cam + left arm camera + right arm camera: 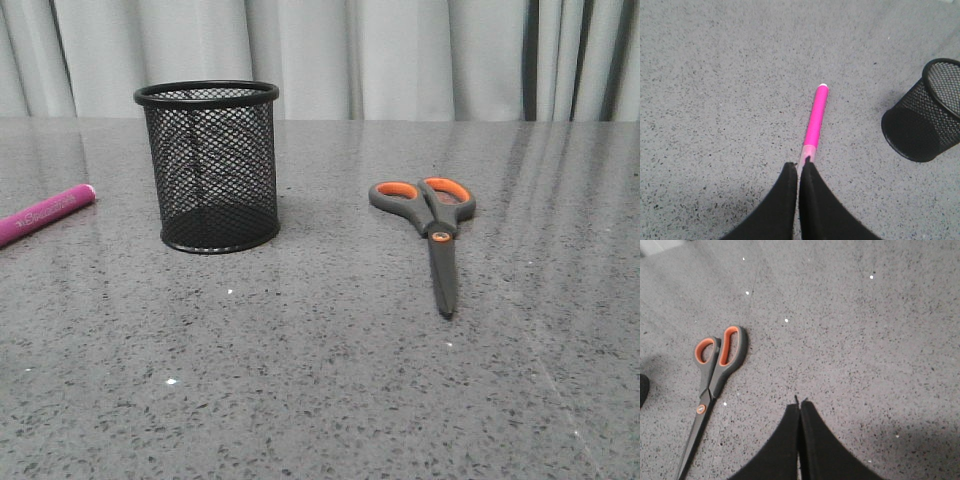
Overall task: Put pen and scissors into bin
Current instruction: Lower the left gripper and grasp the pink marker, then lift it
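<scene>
Black mesh pencil cup (207, 166) stands upright on grey speckled table (300, 380), w/ pink pen (45, 214) lying flat at its 9 o'clock, partly cut off by frame edge. Scissors (432, 236) at cup's 3 o'clock, well apart, closed, blades pointing 6 o'clock

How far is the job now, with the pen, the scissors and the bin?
Nothing is done yet. The bin stands upright and looks empty through its mesh. The pen lies on the table to its left, the scissors lie closed to its right. Nothing is in hand: the left gripper is shut above the pen's near end, and the right gripper is shut beside the scissors. Both items remain to be picked and dropped in.
</scene>
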`<move>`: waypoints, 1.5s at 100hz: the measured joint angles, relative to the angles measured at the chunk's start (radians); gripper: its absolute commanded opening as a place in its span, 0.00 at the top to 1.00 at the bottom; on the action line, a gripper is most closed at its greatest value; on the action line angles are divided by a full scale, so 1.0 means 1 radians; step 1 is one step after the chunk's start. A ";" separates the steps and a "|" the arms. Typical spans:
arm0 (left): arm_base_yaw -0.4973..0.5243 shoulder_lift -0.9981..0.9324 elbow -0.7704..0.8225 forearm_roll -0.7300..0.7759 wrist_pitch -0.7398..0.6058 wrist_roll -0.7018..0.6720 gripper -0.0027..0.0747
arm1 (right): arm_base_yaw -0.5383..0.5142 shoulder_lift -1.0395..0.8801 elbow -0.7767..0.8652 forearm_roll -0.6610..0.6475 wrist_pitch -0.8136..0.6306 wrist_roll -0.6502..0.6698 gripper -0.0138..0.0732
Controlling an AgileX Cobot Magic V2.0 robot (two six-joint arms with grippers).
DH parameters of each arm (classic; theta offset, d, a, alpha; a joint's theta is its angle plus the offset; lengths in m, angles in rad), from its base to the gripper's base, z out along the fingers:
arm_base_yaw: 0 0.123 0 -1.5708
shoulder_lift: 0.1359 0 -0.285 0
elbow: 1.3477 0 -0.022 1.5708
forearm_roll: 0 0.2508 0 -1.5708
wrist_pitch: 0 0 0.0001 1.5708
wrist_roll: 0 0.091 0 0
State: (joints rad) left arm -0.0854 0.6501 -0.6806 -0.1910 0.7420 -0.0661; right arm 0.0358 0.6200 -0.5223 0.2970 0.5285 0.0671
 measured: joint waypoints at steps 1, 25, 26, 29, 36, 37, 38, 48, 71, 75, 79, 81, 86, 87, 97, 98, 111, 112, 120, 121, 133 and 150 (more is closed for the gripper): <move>0.000 0.004 -0.003 0.000 0.005 0.007 0.99 | 0.000 0.003 -0.002 0.000 0.004 0.000 0.92; 0.000 0.127 -0.077 -0.076 0.041 0.126 0.98 | 0.000 0.070 -0.067 0.000 0.090 -0.040 0.86; 0.000 0.131 -0.080 -0.083 0.041 0.130 0.98 | 0.000 0.073 -0.071 0.000 0.092 -0.041 0.85; 0.000 0.144 -0.086 -0.094 0.044 0.146 0.96 | 0.000 0.077 -0.077 0.000 0.100 -0.045 0.81; 0.000 0.177 -0.103 -0.121 0.052 0.179 0.87 | 0.000 0.084 -0.090 0.000 0.112 -0.051 0.67; 0.000 0.184 -0.107 -0.124 0.054 0.183 0.86 | 0.000 0.084 -0.091 0.000 0.112 -0.052 0.65; 0.000 0.188 -0.109 -0.129 0.057 0.190 0.85 | 0.000 0.084 -0.092 0.000 0.113 -0.053 0.62; 0.000 0.247 -0.134 -0.173 0.069 0.247 0.64 | 0.000 0.086 -0.099 0.000 0.117 -0.060 0.42; 0.000 0.360 -0.185 -0.237 0.078 0.326 0.49 | 0.000 0.086 -0.105 0.000 0.118 -0.061 0.41; 0.000 0.380 -0.198 -0.239 0.080 0.338 0.49 | 0.000 0.086 -0.105 0.000 0.118 -0.067 0.41; 0.000 0.401 -0.213 -0.242 0.081 0.354 0.49 | 0.000 0.086 -0.105 0.000 0.118 -0.067 0.41; 0.000 0.411 -0.217 -0.243 0.081 0.361 0.49 | 0.000 0.086 -0.105 0.000 0.118 -0.067 0.41; 0.000 0.438 -0.238 -0.244 0.086 0.376 0.49 | 0.000 0.086 -0.105 0.000 0.118 -0.067 0.41; 0.000 0.442 -0.240 -0.244 0.086 0.381 0.49 | 0.000 0.086 -0.105 0.000 0.118 -0.067 0.41; 0.000 0.508 -0.280 -0.246 0.114 0.415 0.49 | 0.000 0.086 -0.105 0.000 0.118 -0.067 0.41; 0.000 0.513 -0.286 -0.246 0.117 0.417 0.49 | 0.000 0.086 -0.105 0.000 0.118 -0.067 0.41; 0.000 0.611 -0.336 -0.240 0.163 0.429 0.49 | 0.000 0.086 -0.105 0.000 0.118 -0.067 0.41; 0.000 0.616 -0.341 -0.240 0.165 0.429 0.49 | 0.000 0.086 -0.105 0.000 0.118 -0.067 0.41; -0.004 0.678 -0.371 -0.211 0.192 0.431 0.49 | 0.000 0.086 -0.105 0.000 0.118 -0.067 0.41; -0.006 0.683 -0.377 -0.209 0.195 0.431 0.49 | 0.000 0.086 -0.105 0.000 0.118 -0.067 0.41; -0.033 0.759 -0.424 -0.176 0.218 0.433 0.49 | 0.000 0.086 -0.105 0.000 0.118 -0.067 0.41; -0.078 0.837 -0.474 -0.095 0.227 0.426 0.49 | 0.000 0.086 -0.105 0.000 0.120 -0.067 0.41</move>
State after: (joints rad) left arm -0.1638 1.4876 -1.1543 -0.2863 0.9690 0.3599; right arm 0.0358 0.7057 -0.6272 0.2970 0.6489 0.0000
